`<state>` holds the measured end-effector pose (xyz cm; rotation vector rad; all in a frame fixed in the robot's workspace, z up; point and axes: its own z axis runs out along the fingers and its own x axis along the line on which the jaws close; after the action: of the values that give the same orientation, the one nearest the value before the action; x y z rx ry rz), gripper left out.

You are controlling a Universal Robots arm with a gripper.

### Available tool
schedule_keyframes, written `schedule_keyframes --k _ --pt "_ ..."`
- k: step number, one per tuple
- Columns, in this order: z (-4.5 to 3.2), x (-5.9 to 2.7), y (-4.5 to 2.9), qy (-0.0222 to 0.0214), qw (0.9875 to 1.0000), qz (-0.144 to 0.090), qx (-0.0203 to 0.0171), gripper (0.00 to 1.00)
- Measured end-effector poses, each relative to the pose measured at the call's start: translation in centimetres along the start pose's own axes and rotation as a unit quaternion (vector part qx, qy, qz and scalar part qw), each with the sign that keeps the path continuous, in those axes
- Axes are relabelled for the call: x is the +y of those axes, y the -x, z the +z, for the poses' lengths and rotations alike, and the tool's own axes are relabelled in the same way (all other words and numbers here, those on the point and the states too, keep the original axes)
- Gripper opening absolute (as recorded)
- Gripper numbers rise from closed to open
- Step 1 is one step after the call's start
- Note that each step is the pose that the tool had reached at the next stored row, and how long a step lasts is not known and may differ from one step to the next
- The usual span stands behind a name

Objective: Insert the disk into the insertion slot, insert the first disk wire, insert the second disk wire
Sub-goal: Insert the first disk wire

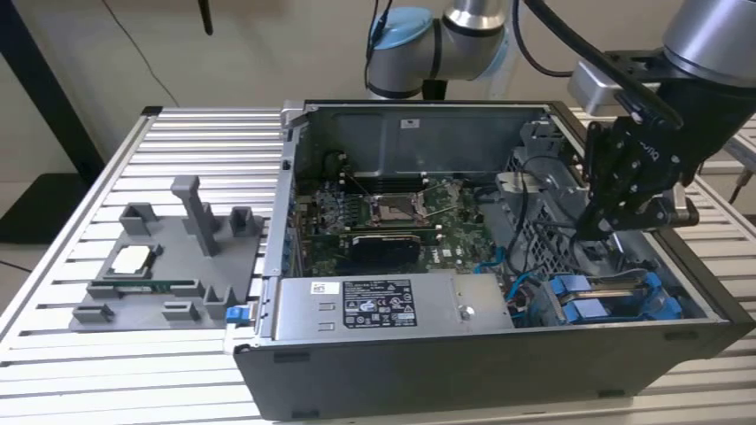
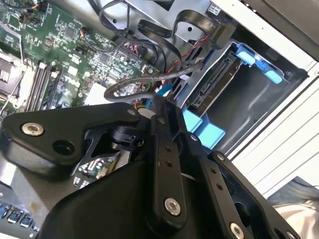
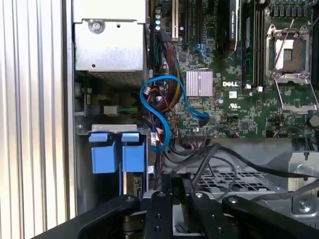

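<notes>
Fingers (image 3: 165, 185) together by black wires (image 3: 214, 159); second wrist view shows disk (image 2: 214, 82) slotted.

Looks down into an open computer case (image 3: 70, 99). Shows a green motherboard (image 3: 234, 114) with a bare processor socket (image 3: 294, 55) and a small finned heatsink (image 3: 199, 83). Shows a silver power supply box (image 3: 109, 45) between the board and the ribbed bench (image 3: 30, 119). Traces a looped blue cable (image 3: 167, 132) from beside the heatsink toward the disk (image 3: 133, 158), marked by two blue carrier tabs side by side. Finds black cables (image 3: 209, 149) near the dark hand (image 3: 174, 204).
</notes>
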<state>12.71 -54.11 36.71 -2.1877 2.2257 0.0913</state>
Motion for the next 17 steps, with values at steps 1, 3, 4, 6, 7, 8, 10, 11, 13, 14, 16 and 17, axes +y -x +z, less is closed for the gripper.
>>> schedule_keyframes --k 1,3,4,6,7,8,10,11,13,14,16,17 --pt "0.06 -0.05 -0.1 0.0003 1.0 0.0 -0.0001 0.19" --pt "0.13 -0.16 -0.32 0.0014 1.0 0.0 -0.0001 0.19" --pt "0.15 -0.21 -0.48 0.002 1.0 0.0 0.0 0.19" --pt "0.16 -0.31 -0.84 0.0036 1.0 0.0 0.0 0.19" --pt "0.16 -0.38 -1.04 0.0044 1.0 0.0 0.0 0.19" --pt "0.16 -0.44 -1.23 0.0051 1.0 0.0 0.0 0.19" --pt "0.15 -0.61 -1.62 0.0066 1.0 0.0 0.0 0.19" --pt "0.14 -0.72 -1.84 0.0074 1.0 0.0 0.0001 0.19" --pt "0.12 -0.91 -2.3 0.0089 1.0 0.001 0.0001 0.19" --pt "0.12 -0.99 -2.54 0.0096 1.0 0.001 0.0001 0.19" --pt "0.11 -1.1 -2.96 0.0106 0.9999 0.001 0.0002 0.19" --pt "0.1 -1.16 -3.17 0.0111 0.9999 0.001 0.0002 0.19"
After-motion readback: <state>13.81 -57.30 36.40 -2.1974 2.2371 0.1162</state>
